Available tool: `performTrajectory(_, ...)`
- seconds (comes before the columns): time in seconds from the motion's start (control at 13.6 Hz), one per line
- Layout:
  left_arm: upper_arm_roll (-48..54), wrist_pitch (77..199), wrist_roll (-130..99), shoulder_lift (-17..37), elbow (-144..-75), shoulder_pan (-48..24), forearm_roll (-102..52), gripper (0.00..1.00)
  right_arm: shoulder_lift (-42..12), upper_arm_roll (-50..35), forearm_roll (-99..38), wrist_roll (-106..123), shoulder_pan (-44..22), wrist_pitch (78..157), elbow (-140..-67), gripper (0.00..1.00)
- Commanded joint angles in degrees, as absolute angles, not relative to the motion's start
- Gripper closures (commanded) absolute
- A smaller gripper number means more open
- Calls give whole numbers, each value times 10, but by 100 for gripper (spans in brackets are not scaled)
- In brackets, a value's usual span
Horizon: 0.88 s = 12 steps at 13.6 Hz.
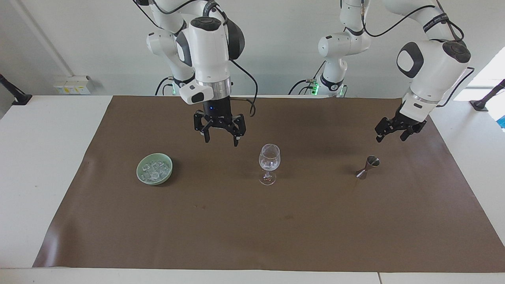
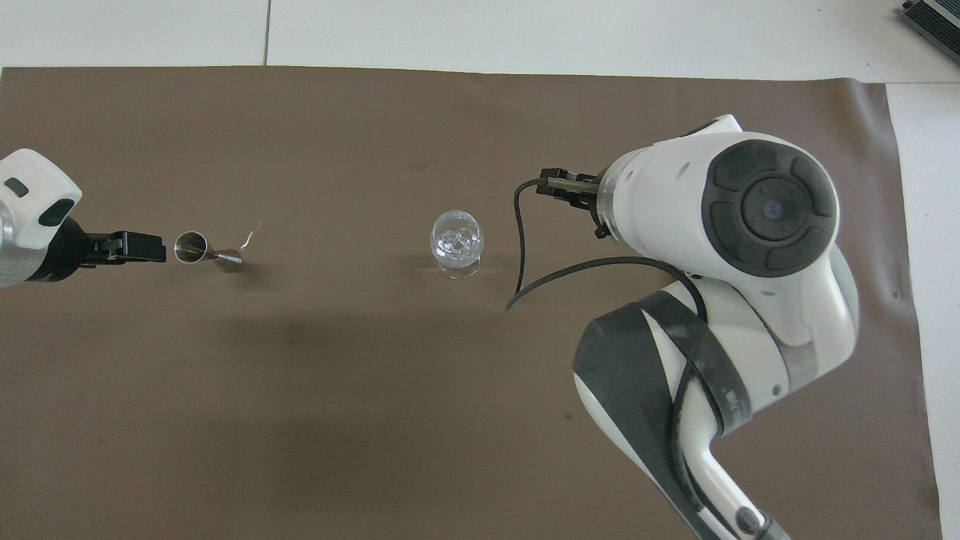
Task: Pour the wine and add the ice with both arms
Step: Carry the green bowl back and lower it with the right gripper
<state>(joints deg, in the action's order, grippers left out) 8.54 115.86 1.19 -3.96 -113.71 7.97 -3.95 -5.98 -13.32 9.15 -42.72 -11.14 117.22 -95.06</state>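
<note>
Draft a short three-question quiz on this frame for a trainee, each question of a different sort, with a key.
1. True or false: the right gripper is shut on a piece of ice.
2. What does the wine glass hold? A) nothing B) ice C) the jigger
3. Fill in: the left gripper hangs open in the air near the ____ .

Key
1. False. It hangs open and empty above the brown mat, between the green bowl and the glass.
2. B. Clear ice shows in its bowl.
3. The jigger, which stands on the mat toward the left arm's end of the table.
</note>
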Motion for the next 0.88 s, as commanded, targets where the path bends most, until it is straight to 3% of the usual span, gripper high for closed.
performTrajectory(0.0,78,1139,17,-46,-1114,39,-27,0,-27,-136,63,-395,-87,1150,-955,0)
performTrajectory(0.37,78,1093,14,-47,-1036,7,-27,0,-15,-129,48,-353,-56,1020,-892,0)
performTrajectory(0.81,79,985,16,-34,-921,7,-3,0,25,-79,44,-242,-40,928,-892,0)
